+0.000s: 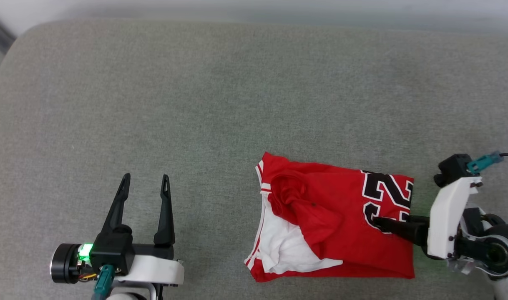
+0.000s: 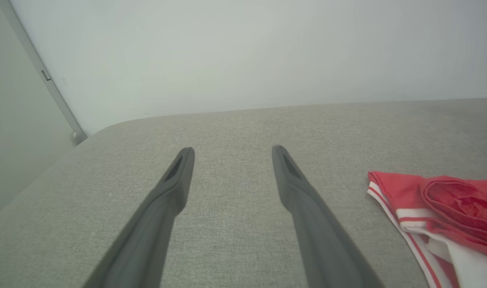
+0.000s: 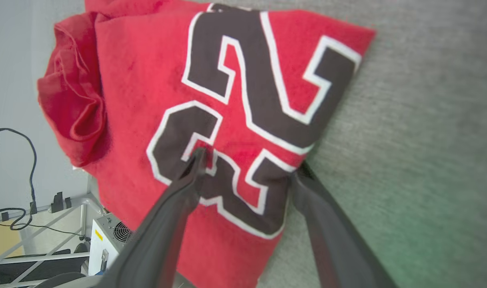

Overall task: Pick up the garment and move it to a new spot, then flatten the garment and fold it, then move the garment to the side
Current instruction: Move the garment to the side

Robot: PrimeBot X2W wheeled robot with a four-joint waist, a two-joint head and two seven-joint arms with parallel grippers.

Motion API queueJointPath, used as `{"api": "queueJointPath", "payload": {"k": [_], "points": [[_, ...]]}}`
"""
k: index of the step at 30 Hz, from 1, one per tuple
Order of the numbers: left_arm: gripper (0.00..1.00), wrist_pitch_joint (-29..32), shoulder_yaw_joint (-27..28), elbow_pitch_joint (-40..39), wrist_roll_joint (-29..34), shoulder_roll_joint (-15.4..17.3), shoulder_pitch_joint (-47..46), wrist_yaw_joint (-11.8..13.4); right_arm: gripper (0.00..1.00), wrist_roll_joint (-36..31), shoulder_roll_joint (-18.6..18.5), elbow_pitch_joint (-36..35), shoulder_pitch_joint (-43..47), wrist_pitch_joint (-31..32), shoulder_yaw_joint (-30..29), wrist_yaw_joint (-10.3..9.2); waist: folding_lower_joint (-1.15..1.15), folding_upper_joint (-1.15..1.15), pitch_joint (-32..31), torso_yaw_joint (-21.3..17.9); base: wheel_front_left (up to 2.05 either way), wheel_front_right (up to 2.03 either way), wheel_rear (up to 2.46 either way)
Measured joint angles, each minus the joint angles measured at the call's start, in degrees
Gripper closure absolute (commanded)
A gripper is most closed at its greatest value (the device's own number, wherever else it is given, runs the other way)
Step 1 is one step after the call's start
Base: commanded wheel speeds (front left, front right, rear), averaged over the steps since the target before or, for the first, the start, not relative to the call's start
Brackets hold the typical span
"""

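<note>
Widely spread, the right gripper (image 3: 249,160) has one finger lying on the black "23" and the other at the garment's (image 1: 341,200) 3 o'clock edge, pinching nothing. The left gripper (image 1: 145,178) hovers equally wide and empty at 7 o'clock. The folded garment lies at 5 o'clock on the grey upholstered surface (image 1: 195,104), with a pale wall (image 2: 247,52) at 12.

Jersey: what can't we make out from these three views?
- Right wrist view: one finger of the right hand meets the jersey edge. Whether its tip runs under the cloth can't be told.
- Head view: the "23" is cut short at the fold. Any other lettering is hidden by the folds.
- Left wrist view: the jersey is cut off by the right and bottom edges.
</note>
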Motion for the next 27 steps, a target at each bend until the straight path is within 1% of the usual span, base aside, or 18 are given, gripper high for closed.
{"api": "queueJointPath", "payload": {"k": [4,7,8,9,10,14,19,22,27], "points": [[0.0,0.0,-0.1,0.2,0.0,0.0,-0.9,0.0,0.0,0.7,1.0,1.2,-1.1,-1.6,2.8,0.04,0.0,0.0,1.8,1.0,0.0,0.0,0.0],[0.0,0.0,-0.1,0.3,-0.1,-0.1,-1.2,0.1,0.0,0.0,0.8,2.4,-2.0,-3.2,5.2,0.07,0.0,0.0,2.4,1.4,0.0,0.0,0.0],[0.0,0.0,-0.1,0.4,-0.1,-0.1,-1.4,0.1,0.18,-0.2,0.8,2.8,-2.4,-3.8,6.0,0.08,-0.01,0.0,2.5,1.5,0.0,0.0,0.0],[0.0,0.0,-0.1,0.4,-0.1,-0.1,-1.5,0.1,0.71,-0.2,0.8,3.3,-2.5,-4.8,6.5,0.08,-0.01,0.0,2.5,1.5,0.0,0.0,0.0],[0.0,0.0,-0.1,0.4,-0.1,-0.1,-1.6,0.1,1.0,-0.2,0.8,3.7,-2.6,-5.8,7.0,0.09,-0.01,0.0,2.5,1.5,0.0,0.0,0.0],[0.0,0.0,-0.1,0.8,-0.1,-0.2,-1.7,0.2,1.0,0.1,0.7,5.1,-3.6,-8.7,10.1,0.05,0.0,0.0,1.9,1.5,0.0,0.0,0.0],[0.0,0.0,0.1,1.1,-0.1,-0.2,-0.7,0.3,1.0,0.1,-1.5,4.9,-4.4,-12.3,13.9,0.03,0.0,0.0,-0.2,1.2,0.0,0.0,0.0],[0.0,0.0,0.5,1.2,-0.1,-0.2,0.1,0.3,1.0,-0.2,-3.5,3.2,-4.9,-14.3,16.3,0.01,0.0,0.0,-1.8,0.9,0.0,0.0,0.0],[0.0,0.0,1.7,1.0,-0.4,-0.2,2.2,0.8,1.0,-1.8,-8.4,-1.7,-8.2,-16.2,19.6,0.0,0.0,0.0,-4.2,-1.1,0.0,0.0,0.0]]}}
